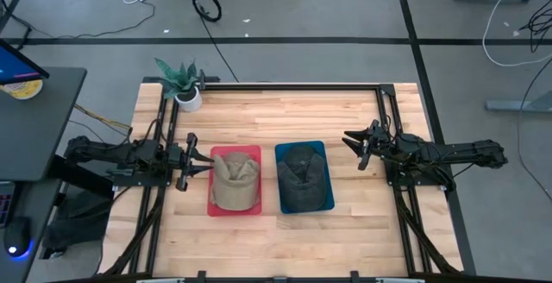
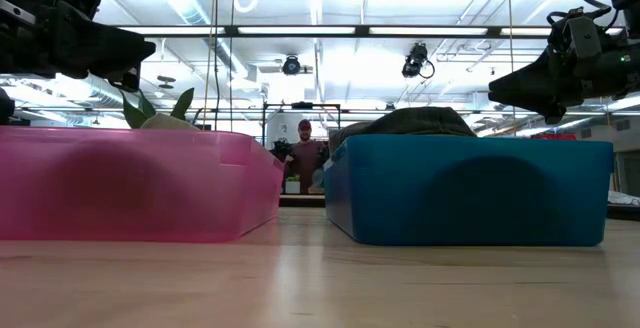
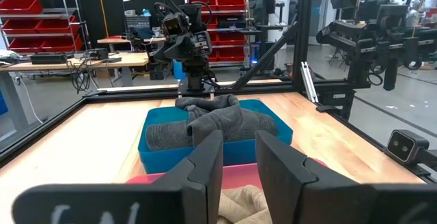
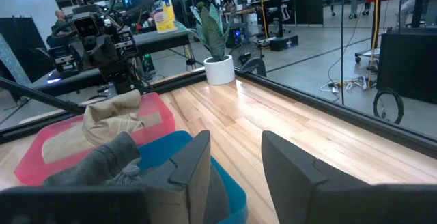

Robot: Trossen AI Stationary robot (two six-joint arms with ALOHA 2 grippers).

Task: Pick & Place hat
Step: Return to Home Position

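A beige hat (image 1: 235,178) lies crumpled in a red bin (image 1: 216,207) at the table's middle. Beside it, a dark grey hat (image 1: 302,172) fills a blue bin (image 1: 326,201), and its crown (image 2: 420,121) rises above the rim. My left gripper (image 1: 191,160) hovers level at the red bin's left side, mostly shut, with nothing between its fingers (image 3: 239,138). My right gripper (image 1: 354,145) hovers level to the right of the blue bin, partly open and holding nothing (image 4: 235,138). Both fingertips stand apart from the bins.
A potted plant (image 1: 183,86) stands at the table's far left corner. A dark metal frame (image 1: 379,102) runs along the table's far and side edges. Bare wood lies in front of the bins (image 1: 276,240). A person (image 2: 304,153) is in the room beyond.
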